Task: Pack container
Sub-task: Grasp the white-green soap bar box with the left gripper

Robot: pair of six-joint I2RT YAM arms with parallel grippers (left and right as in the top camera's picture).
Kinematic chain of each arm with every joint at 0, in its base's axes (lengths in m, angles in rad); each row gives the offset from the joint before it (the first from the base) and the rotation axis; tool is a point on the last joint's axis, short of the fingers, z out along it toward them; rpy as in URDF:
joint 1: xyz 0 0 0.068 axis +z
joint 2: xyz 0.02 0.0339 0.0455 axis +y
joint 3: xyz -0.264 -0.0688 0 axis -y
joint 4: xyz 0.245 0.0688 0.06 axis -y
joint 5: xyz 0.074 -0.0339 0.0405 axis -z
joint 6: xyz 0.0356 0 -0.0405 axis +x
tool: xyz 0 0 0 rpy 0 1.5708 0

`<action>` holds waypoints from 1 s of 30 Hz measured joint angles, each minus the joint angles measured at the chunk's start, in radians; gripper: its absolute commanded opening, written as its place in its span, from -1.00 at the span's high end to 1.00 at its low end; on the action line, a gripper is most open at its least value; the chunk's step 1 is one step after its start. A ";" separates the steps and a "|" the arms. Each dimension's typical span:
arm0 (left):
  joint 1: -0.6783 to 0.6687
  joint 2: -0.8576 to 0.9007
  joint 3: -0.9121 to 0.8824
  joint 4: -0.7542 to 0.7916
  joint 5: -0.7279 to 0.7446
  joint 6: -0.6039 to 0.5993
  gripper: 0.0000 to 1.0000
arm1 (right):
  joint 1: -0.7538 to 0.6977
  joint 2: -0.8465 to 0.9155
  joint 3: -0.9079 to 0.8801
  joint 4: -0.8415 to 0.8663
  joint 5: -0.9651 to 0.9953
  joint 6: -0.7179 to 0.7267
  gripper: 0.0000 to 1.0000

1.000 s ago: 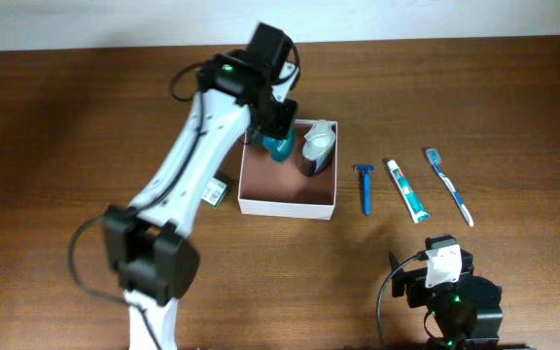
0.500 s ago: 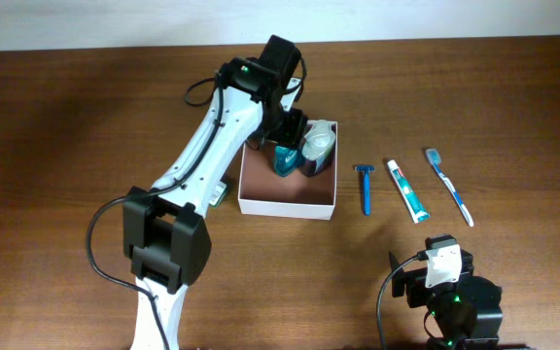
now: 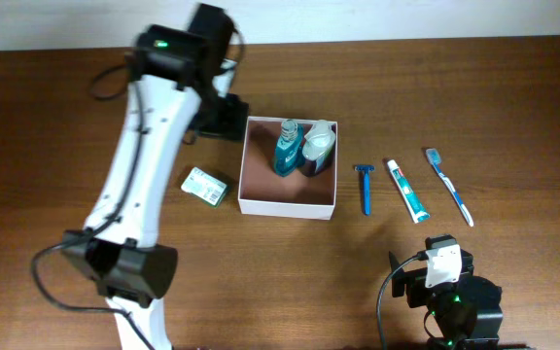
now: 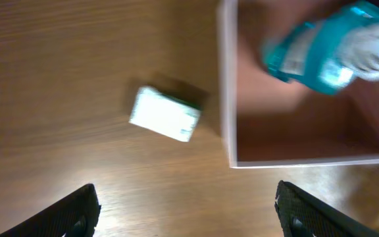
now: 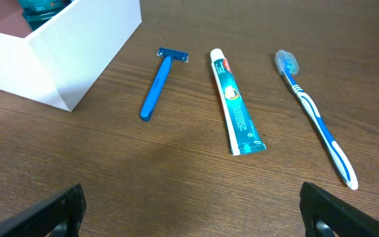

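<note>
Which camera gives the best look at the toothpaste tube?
The right wrist view: the toothpaste tube lies close and sharp between the razor and the toothbrush. The overhead view shows it whole but small. The left wrist view misses it entirely.

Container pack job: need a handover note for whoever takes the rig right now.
Left gripper: open, empty, above the table near the soap packet.
Right gripper: open, empty, low near the table's front edge, facing the loose items.
Container: holds a teal bottle and a white-topped item, both at its far side.
Done: those two are packed.
Left: the soap packet on the container's left; the razor, toothpaste and toothbrush in a row on its right, all lying on the table.
</note>
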 measured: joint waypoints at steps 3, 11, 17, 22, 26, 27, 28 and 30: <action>0.063 -0.013 -0.040 0.004 -0.016 0.000 -0.74 | 0.000 0.000 0.000 0.000 0.000 -0.001 -0.98; 0.196 -0.012 -0.448 0.282 0.090 -0.013 -0.74 | 0.000 0.000 0.000 0.000 0.000 -0.001 -0.98; 0.184 -0.003 -0.776 0.618 0.246 -0.247 -0.73 | 0.000 0.000 0.000 0.000 0.000 -0.001 -0.98; 0.183 -0.003 -0.883 0.682 0.248 -0.411 -0.93 | 0.000 0.000 0.000 0.000 0.000 -0.001 -0.98; 0.183 -0.003 -0.947 0.738 0.222 -0.521 -0.96 | 0.000 0.000 0.000 0.000 0.000 -0.001 -0.98; 0.182 -0.003 -0.962 0.762 0.210 -0.546 -0.94 | 0.000 0.000 0.000 0.000 0.000 -0.001 -0.98; 0.182 -0.007 -0.969 0.775 0.205 -0.563 -0.91 | 0.000 0.000 0.000 0.000 0.000 -0.001 -0.98; 0.182 -0.014 -0.980 0.790 0.195 -0.587 -0.78 | 0.000 0.000 0.000 0.000 0.000 0.000 -0.98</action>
